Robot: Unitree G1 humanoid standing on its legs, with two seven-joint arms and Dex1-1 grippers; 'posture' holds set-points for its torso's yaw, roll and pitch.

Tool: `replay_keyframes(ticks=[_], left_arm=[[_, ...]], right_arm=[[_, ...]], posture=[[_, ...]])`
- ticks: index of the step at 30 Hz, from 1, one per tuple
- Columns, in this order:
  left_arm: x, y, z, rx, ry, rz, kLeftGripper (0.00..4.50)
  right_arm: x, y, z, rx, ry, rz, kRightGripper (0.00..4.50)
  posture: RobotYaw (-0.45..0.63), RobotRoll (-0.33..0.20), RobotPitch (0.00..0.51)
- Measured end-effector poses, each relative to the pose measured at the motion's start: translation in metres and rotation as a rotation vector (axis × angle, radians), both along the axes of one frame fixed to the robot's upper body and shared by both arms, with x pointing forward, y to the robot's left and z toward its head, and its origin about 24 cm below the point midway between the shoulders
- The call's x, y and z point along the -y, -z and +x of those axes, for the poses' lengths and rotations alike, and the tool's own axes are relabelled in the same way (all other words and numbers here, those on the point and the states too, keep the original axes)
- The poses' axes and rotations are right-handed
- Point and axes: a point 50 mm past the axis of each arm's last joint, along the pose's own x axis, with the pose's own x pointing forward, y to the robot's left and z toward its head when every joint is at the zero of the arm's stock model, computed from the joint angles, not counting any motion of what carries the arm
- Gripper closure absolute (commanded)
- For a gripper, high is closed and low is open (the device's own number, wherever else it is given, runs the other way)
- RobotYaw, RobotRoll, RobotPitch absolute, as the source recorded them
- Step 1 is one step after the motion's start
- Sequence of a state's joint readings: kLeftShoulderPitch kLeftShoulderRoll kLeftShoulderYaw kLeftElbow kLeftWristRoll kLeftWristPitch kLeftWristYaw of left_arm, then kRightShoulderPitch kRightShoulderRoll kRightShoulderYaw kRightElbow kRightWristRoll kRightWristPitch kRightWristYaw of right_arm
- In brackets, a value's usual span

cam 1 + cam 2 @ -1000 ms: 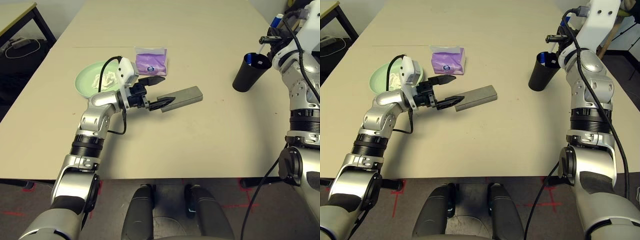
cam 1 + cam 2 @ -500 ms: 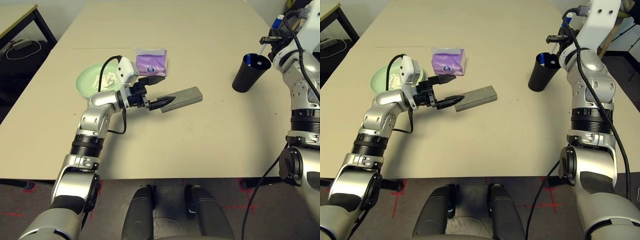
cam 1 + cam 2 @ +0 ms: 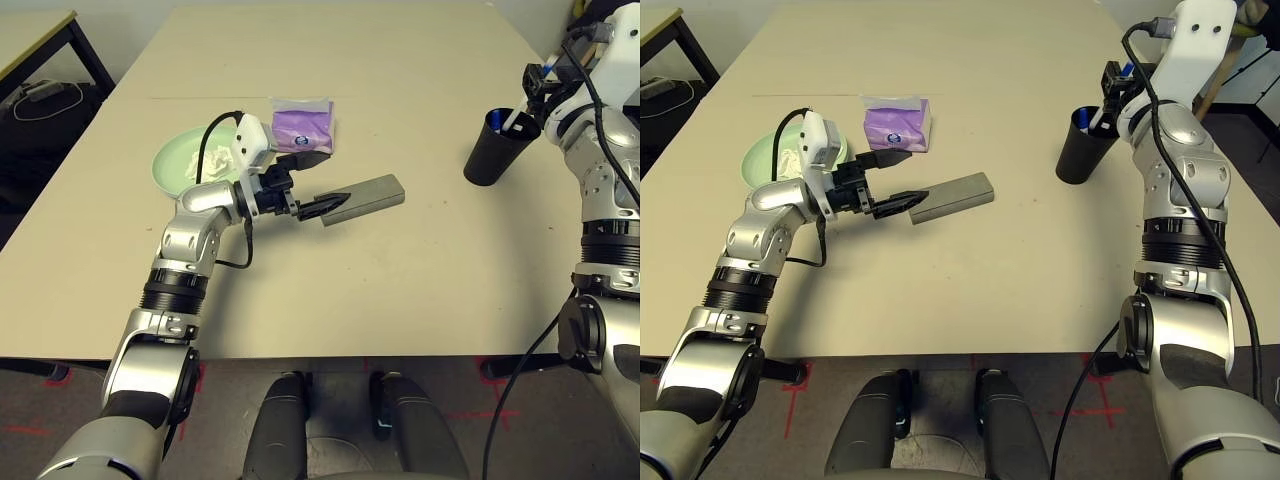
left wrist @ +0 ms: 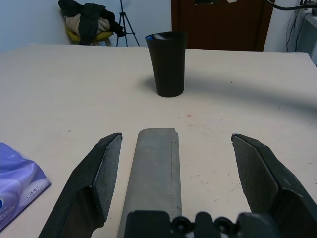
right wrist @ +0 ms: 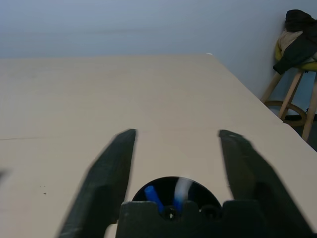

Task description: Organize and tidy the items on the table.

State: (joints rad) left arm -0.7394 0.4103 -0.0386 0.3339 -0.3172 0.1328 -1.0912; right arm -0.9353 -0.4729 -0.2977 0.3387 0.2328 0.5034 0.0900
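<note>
Smooth light beige table top, tall black tapered cup holding blue-capped white pens, light green round plate, crumpled white tissue, purple plastic tissue pack, grey-green oblong glasses case

Even, bright light; soft shadows; right wrist view blurred

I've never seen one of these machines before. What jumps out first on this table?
Probably the left gripper, open in the air near one end of a grey-green glasses case lying mid-table. At the far right, the right gripper hangs open over a black cup with pens inside. On the left, a green plate holds crumpled tissue, beside a purple tissue pack.
</note>
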Motion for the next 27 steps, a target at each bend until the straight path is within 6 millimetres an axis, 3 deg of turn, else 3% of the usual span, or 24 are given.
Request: replay_keyframes(ticks=[19,27], left_arm=[[-0.003,-0.001,0.001,0.005,-0.02,-0.006,0.0],[-0.016,0.007,0.001,-0.029,-0.147,-0.054,0.0]], right_arm=[[-0.005,-0.002,0.0,0.032,-0.044,-0.008,0.02],[-0.024,0.033,-0.006,0.15,-0.322,0.038,0.02]], posture=[[0.13,0.0,0.107],[0.14,0.0,0.097]])
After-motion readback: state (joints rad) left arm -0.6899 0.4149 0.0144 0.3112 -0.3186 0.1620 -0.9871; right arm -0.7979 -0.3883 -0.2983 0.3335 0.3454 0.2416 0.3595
